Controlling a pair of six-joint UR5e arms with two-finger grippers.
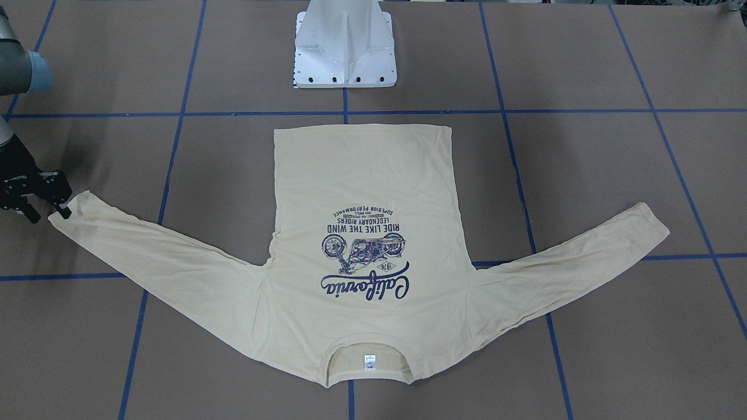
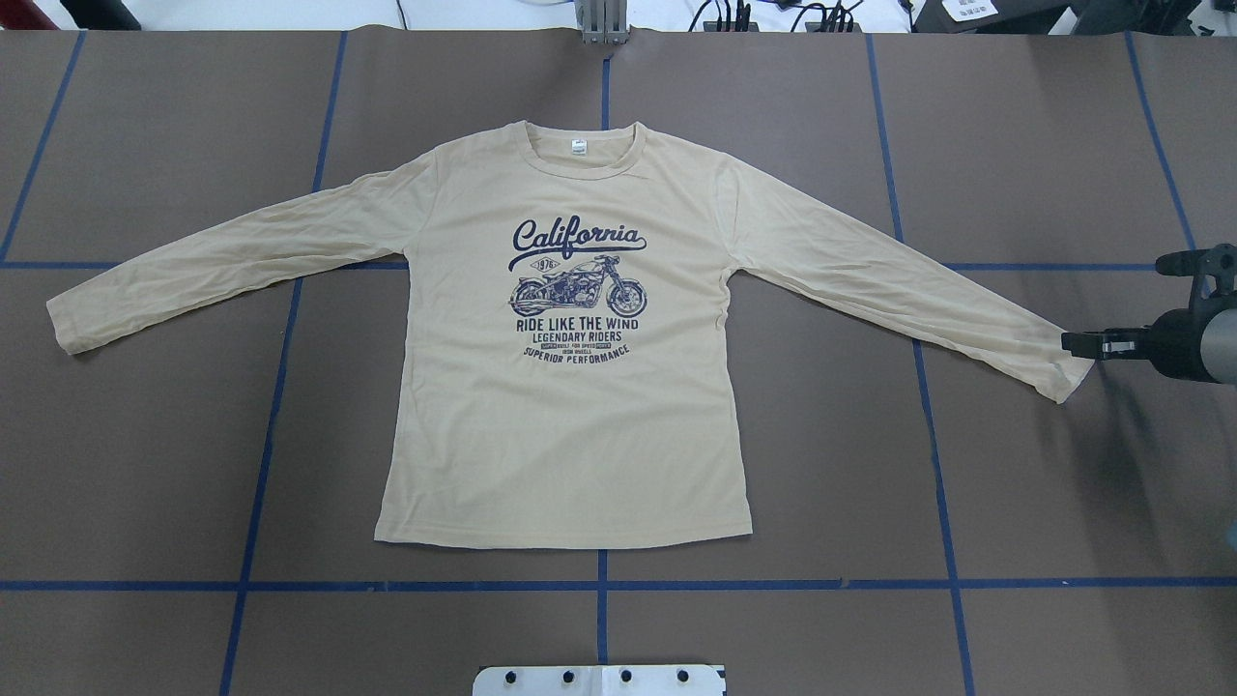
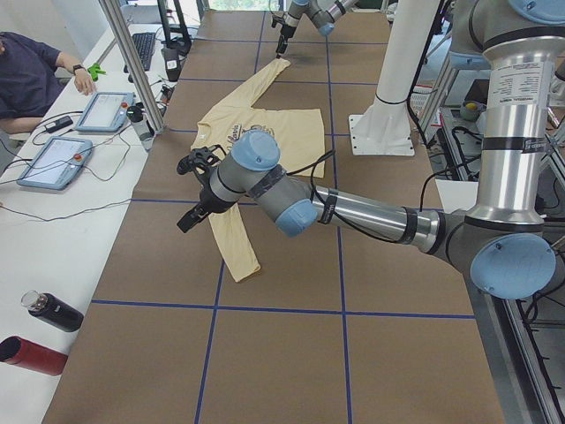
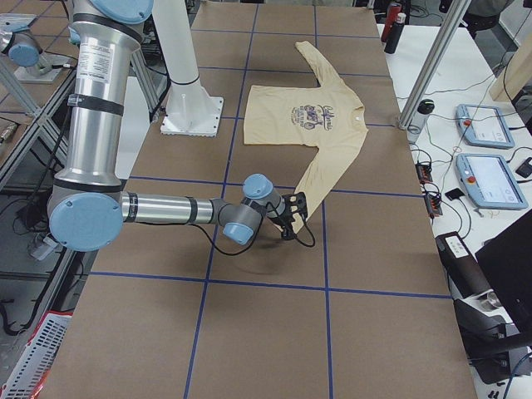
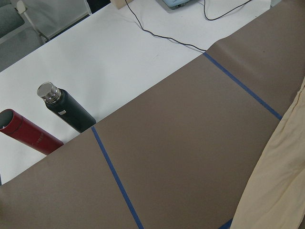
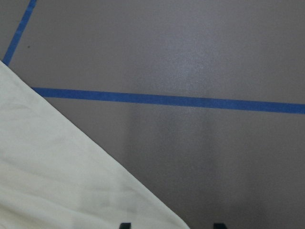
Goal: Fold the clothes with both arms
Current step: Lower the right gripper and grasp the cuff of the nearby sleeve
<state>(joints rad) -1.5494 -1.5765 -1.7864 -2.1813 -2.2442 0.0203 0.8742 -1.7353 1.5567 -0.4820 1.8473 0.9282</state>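
Base: my white pedestal (image 1: 345,52) stands at the middle of the tabletop's (image 2: 821,483) near edge.
Shirt: the cream long-sleeved shirt (image 2: 565,435) lies flat and print-up in the middle of the tabletop. Its hem (image 2: 565,536) is toward me, short of the pedestal and not touching it.
Sleeves: both are stretched out sideways, one toward each end of the tabletop, with no crease laid in them.
Right jaws: my right jaws (image 1: 49,213) are low at the right cuff (image 2: 1068,377), toward the tabletop's right end. They stand apart, and my wrist view shows the cuff's corner between the tips. Nothing is clamped.
Left jaws: my left jaws (image 3: 190,193) show only from the camera at the left end, raised near the left cuff (image 2: 63,329). I cannot tell whether they are apart or together. That sleeve lies flat on the tabletop.
Collar: the neck (image 2: 580,159) points to the far edge, white label showing.
Beyond: a black bottle (image 5: 66,112) and a red one (image 5: 28,136) stand on the white surface past the far left corner.
Done: the shirt is spread out, and that is all.
Left: every fold. I judge the first step is closing on the right cuff and carrying that sleeve across the body. Then comes the other sleeve, then the hem up to the collar.
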